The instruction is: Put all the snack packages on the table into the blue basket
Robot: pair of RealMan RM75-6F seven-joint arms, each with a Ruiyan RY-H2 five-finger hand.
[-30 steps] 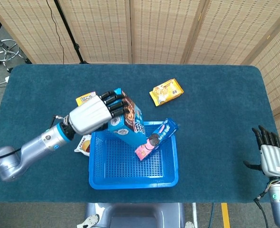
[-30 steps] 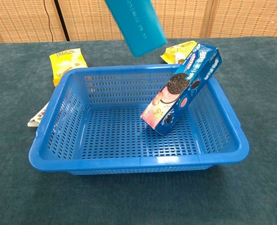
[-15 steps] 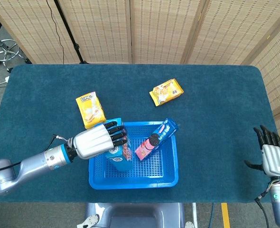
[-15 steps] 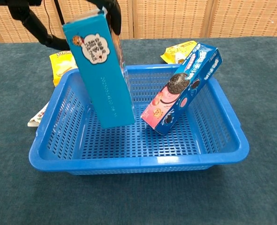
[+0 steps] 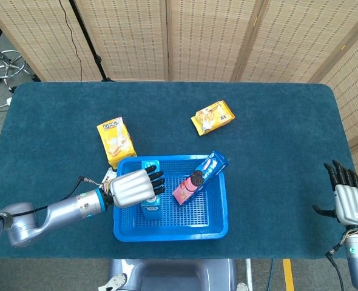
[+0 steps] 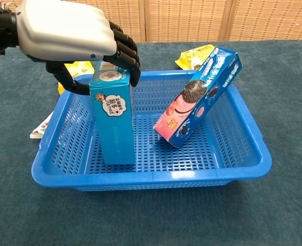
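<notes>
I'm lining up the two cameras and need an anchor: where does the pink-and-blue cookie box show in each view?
Head view: the pink-and-blue cookie box leans against the far right rim of the blue basket, right of picture centre.
Chest view: the same box leans on the basket's right wall, right of centre.
Shared landmark: the upright blue carton held by the left robot hand, to the box's left.

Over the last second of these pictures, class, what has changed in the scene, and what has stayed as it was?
The left robot hand carried the tall blue box down from just above the blue basket into it, where it now stands upright, still gripped. The cookie box leaning on the basket's rim, both yellow packets and the open right robot hand stayed put.
</notes>
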